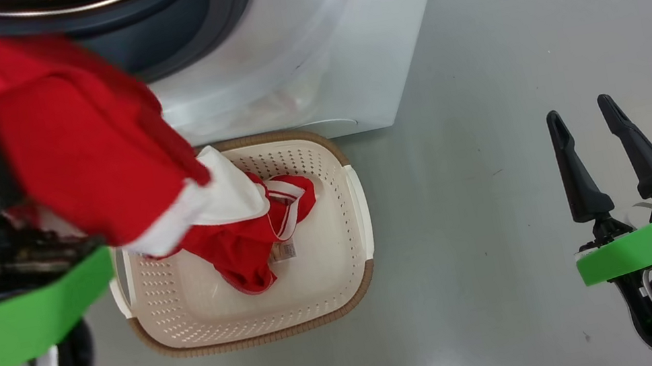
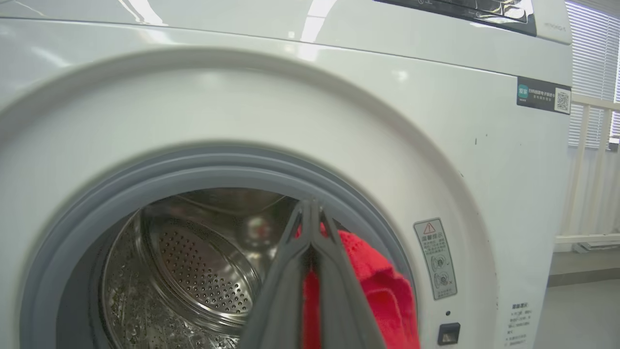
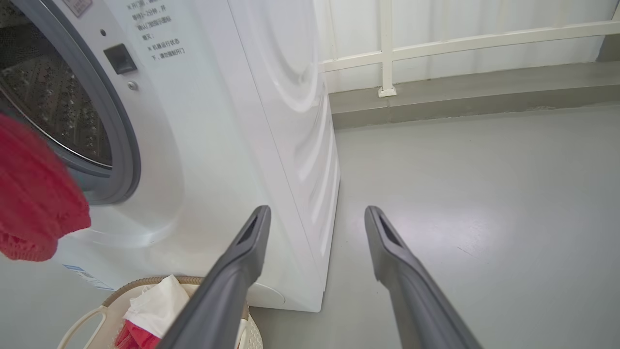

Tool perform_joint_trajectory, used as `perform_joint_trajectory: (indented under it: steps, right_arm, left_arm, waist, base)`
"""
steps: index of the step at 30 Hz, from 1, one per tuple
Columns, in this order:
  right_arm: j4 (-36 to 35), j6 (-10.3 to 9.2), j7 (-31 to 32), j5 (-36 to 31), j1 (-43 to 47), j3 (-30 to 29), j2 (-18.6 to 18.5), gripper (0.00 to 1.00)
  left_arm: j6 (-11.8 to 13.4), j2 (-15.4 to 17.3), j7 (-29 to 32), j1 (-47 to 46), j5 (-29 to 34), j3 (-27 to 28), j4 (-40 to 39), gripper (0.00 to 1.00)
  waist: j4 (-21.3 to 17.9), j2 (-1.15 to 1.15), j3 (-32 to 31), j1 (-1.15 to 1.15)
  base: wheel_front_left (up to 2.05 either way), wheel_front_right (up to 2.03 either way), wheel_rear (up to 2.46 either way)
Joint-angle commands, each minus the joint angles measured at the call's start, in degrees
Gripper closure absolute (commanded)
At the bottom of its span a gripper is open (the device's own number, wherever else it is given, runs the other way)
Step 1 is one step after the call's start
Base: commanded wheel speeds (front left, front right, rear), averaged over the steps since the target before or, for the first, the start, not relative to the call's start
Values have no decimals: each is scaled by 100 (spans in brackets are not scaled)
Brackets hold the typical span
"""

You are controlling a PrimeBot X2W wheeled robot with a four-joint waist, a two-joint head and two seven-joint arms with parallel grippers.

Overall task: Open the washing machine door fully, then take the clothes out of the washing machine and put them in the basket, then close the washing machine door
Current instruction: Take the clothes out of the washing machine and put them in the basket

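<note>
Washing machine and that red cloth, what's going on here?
The robot's left hand is shut on a bright red fabric garment with white trim, holding it before the open drum of the white front-loading washing machine. The fabric hangs above the cream perforated plastic basket, where red cloth lies. The right hand is open, off to the side, holding nothing.

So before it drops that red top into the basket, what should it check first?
1. Left gripper shut on the red garment: ok.
2. Garment hanging above the basket, its lower end inside: not yet.
3. Basket on the floor, right in front of the washing machine: ok.
4. Drum empty: cannot tell. The visible steel is bare, but the fingers and fabric hide part.
5. Right gripper open, off to the side of the basket: ok.
</note>
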Motion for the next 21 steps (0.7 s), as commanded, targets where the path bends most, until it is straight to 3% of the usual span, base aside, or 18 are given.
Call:
perform_joint_trajectory:
  steps: [1,7,14,21]
  right_arm:
    - [-146,37,-37,-17,109,100,12,0]
    - [-158,37,-37,-4,62,124,12,0]
    - [-205,37,-37,2,-43,112,12,0]
    - [-255,37,-37,-11,-110,78,12,0]
  left_arm:
    - [-37,154,-27,162,-12,90,-123,100]
    - [-37,148,-27,438,-197,-160,376,100]
    - [-32,147,-27,592,-508,-447,1707,100]
    - [-35,146,-27,423,-438,-709,2602,100]
  waist:
    - [-4,0,11,0]
    - [-41,0,84,0]
    - [-78,0,302,0]
    - [-92,0,511,0]
  base:
    - [0,0,0]
    - [0,0,0]
    - [0,0,0]
    - [0,0,0]
